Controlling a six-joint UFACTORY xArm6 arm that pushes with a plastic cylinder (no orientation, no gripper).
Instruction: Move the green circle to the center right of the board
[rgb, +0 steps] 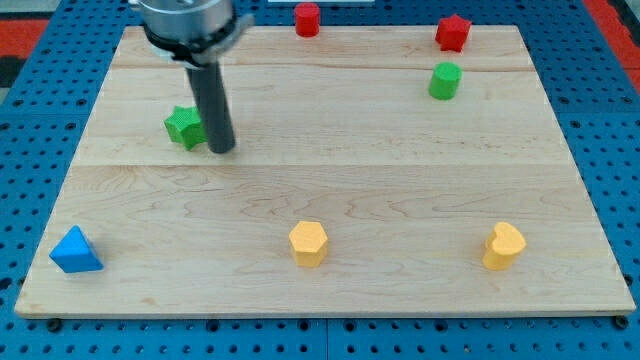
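The green circle (445, 81) stands at the upper right of the wooden board (320, 190). My tip (222, 150) rests on the board at the upper left, just to the right of the green star (184, 127) and close to touching it. The tip is far to the left of the green circle.
A red cylinder (307, 19) sits at the top edge and a red star (453, 32) at the top right. A yellow hexagon (308, 243) is at bottom centre, a yellow heart (504, 246) at bottom right, a blue triangle (76, 250) at bottom left.
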